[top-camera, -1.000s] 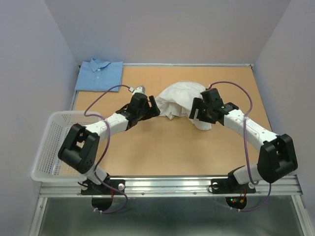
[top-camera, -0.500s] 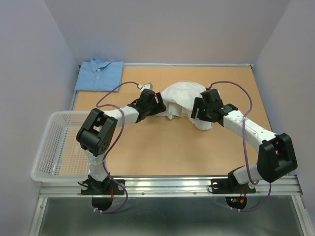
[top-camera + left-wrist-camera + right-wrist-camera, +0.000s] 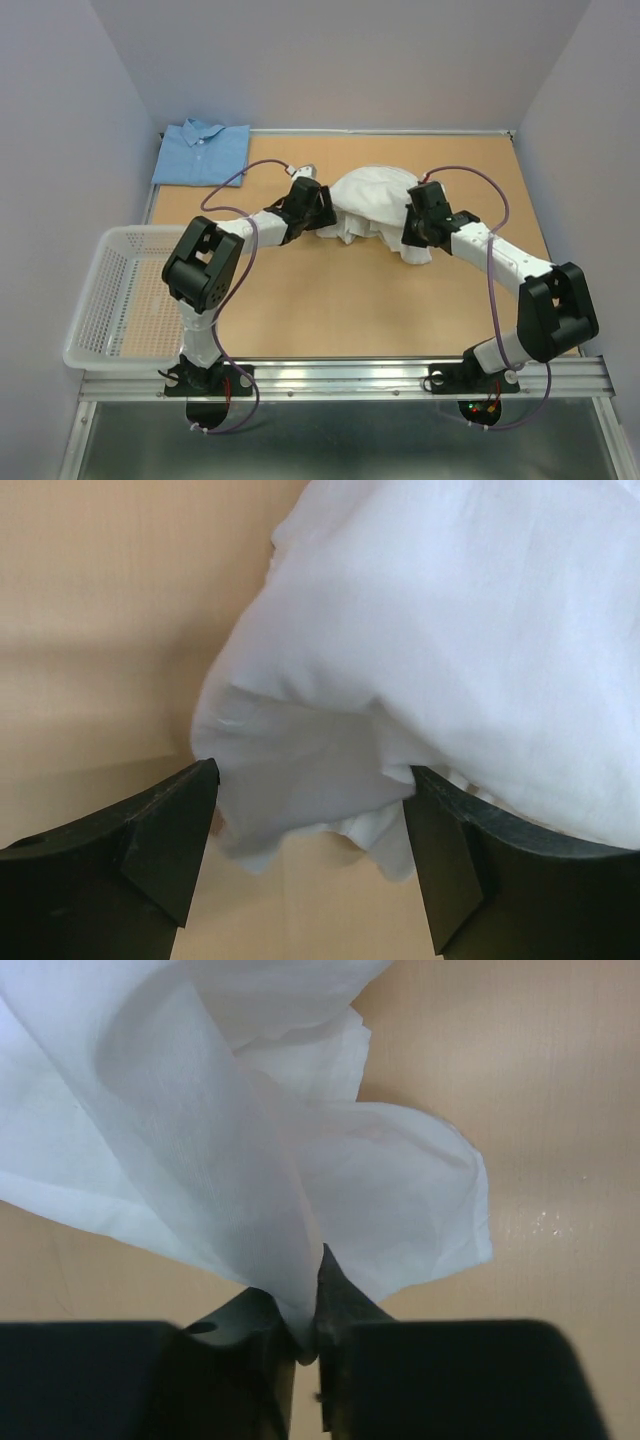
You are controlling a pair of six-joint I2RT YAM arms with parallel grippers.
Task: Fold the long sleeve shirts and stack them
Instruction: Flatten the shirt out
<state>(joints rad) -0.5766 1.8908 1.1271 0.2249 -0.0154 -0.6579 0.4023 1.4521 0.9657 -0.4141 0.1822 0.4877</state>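
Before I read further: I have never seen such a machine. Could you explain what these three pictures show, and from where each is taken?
These are two robot arms bolted to a table. One picture looks down from above; the other two come from a camera on each wrist. On the table lie a crumpled white shirt, a folded blue shirt at the far left corner, and a mesh basket at the left edge. The right gripper pinches the white shirt; the left gripper is open, a finger on either side of its edge.
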